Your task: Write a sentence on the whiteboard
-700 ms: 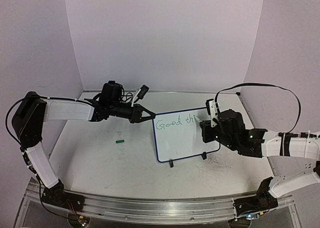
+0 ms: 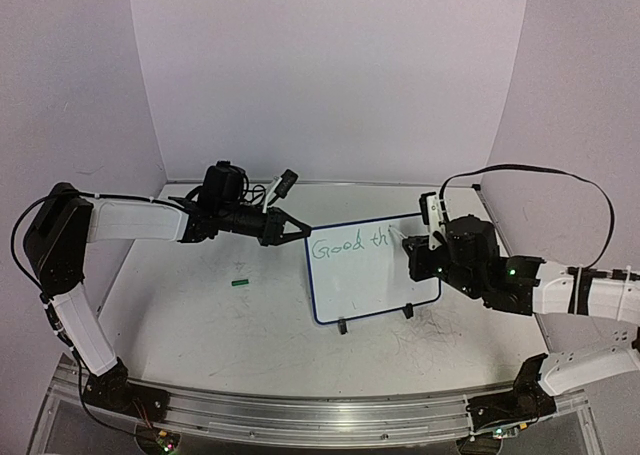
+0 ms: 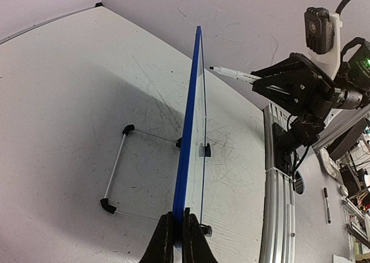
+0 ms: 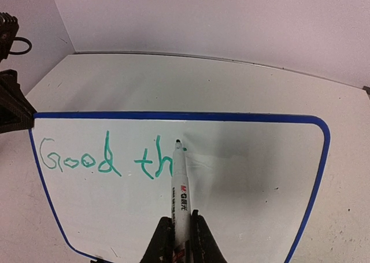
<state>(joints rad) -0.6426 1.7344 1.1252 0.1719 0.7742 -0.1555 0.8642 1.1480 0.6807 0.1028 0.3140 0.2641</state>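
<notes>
Steadying the whiteboard (image 2: 370, 280), my left jaws pinch its blue frame (image 3: 188, 159) so writing pressure cannot push it; it stands on its 2 feet (image 2: 342, 325) in the middle of the counter (image 2: 200, 315). My right jaws pinch the marker (image 4: 180, 185), tip just after "Good th", so the sentence (image 4: 107, 159) is unfinished.

Ahead of the right tool (image 4: 180, 222), the whiteboard (image 4: 231, 188) is noted as smooth, glossy white, framed in blue plastic. The marker (image 4: 180, 182) in that tool is seen as smooth white plastic. The worktop (image 2: 200, 315) beneath is recorded as matt, scuffed and scratched.
</notes>
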